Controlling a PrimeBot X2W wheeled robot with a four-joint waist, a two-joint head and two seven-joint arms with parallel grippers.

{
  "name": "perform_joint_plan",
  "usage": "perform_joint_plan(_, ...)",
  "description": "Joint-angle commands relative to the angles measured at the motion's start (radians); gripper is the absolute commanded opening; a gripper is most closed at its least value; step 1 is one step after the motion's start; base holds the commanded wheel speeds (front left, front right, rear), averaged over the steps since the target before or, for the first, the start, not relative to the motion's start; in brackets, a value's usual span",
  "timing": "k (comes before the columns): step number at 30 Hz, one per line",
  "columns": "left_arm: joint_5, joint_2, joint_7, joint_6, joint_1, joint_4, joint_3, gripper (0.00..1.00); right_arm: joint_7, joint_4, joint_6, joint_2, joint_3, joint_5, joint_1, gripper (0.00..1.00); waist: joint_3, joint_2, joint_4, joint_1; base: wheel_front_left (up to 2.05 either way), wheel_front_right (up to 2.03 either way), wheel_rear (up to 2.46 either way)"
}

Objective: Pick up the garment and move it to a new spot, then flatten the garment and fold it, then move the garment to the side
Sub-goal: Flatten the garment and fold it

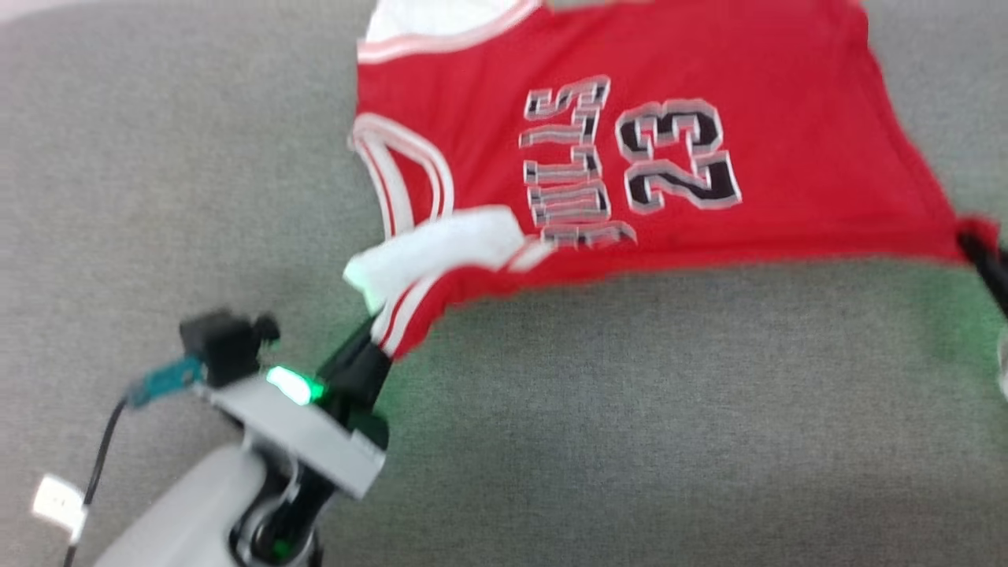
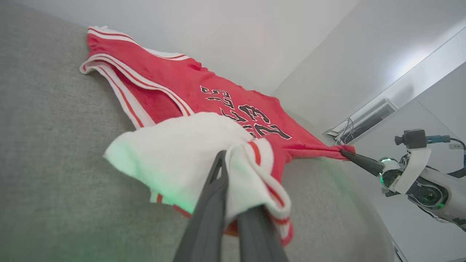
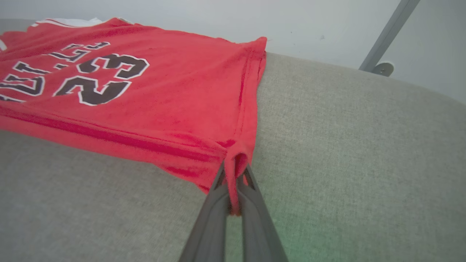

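From the head view we get the shirt [image 1: 787,118] spread print side up across the upper middle & upper right of the frame on the grey cloth surface [image 1: 630,441], w/ the number 23 & blurred letters turned sideways. The left pincer [image 1: 376,340] comes up from the lower left. Its dark fingers end under a bunched corner of red-and-white trim, w/ a white sleeve end [image 1: 441,244] folded just above. At the far right edge the right pincer [image 1: 984,264] is a dark sliver touching the shirt's red corner. The left wrist view adds detail: the left pincer [image 2: 235,182] is clamped on the white, red-striped cloth, which drapes over the right-hand finger, & the shirt [image 2: 164,83] runs off toward the upper left. In that view's right half we also see the right pincer [image 2: 346,153], tips together on a stretched red corner, w/ its pale arm behind. The right wrist view gives the close look at that grip: the right pincer [image 3: 235,171] is closed on a small fold of red hem at lower middle, w/ the shirt [image 3: 164,91] spreading to the upper left, bare grey surface at right & a metal bar [image 3: 386,36] at upper right. The shirt lies between the two pincers, its near edge pulled straight from one to the other.
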Motion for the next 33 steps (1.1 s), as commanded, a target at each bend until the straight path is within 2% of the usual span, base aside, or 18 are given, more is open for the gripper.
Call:
perform_joint_plan(1, 0.019, 0.02, -0.004, 0.001, 0.059, -0.028, 0.015, 0.0, 0.029, -0.05, -0.002, -0.035, -0.025, 0.021, 0.082, 0.0, -0.051, -0.0001, 0.006, 0.0, 0.0, 0.0, 0.0)
perform_joint_plan(6, 0.063, 0.06, -0.004, 0.001, 0.195, -0.099, 0.042, 0.0, 0.108, -0.198, -0.002, -0.088, -0.114, 0.034, 0.28, 0.0, -0.078, -0.0001, -0.004, 0.0, 0.0, 0.0, 0.0)
perform_joint_plan(10, 0.091, 0.075, -0.004, 0.001, 0.279, -0.131, 0.07, 0.0, 0.156, -0.284, -0.002, -0.098, -0.182, 0.002, 0.393, 0.0, -0.084, -0.0001, -0.02, 0.0, 0.0, 0.0, 0.0)
perform_joint_plan(15, 0.129, 0.107, -0.004, 0.001, 0.391, -0.197, 0.07, 0.0, 0.239, -0.411, -0.002, -0.062, -0.34, -0.059, 0.573, 0.0, -0.086, -0.0001, -0.034, 0.0, 0.0, 0.0, 0.0)
perform_joint_plan(19, 0.142, 0.118, -0.004, 0.001, 0.405, -0.229, 0.074, 0.0, 0.302, -0.501, -0.002, 0.007, -0.48, -0.126, 0.671, 0.0, -0.088, -0.0001, -0.033, 0.0, 0.0, 0.0, 0.0)
perform_joint_plan(25, 0.109, 0.109, 0.002, 0.001, 0.273, -0.211, 0.045, 0.0, 0.39, -0.583, -0.002, 0.119, -0.579, -0.208, 0.635, 0.0, -0.101, -0.0001, -0.024, 0.0, 0.0, 0.0, 0.0)
perform_joint_plan(28, 0.086, 0.1, 0.013, 0.001, 0.177, -0.174, 0.025, 0.0, 0.418, -0.563, -0.002, 0.158, -0.581, -0.227, 0.562, 0.0, -0.096, -0.0001, -0.024, 0.0, 0.0, 0.0, 0.0)
perform_joint_plan(33, 0.049, 0.077, 0.016, 0.001, 0.022, -0.079, -0.014, 0.0, 0.424, -0.456, -0.002, 0.192, -0.543, -0.258, 0.411, 0.0, -0.064, -0.0001, -0.023, 0.0, 0.0, 0.0, 0.0)
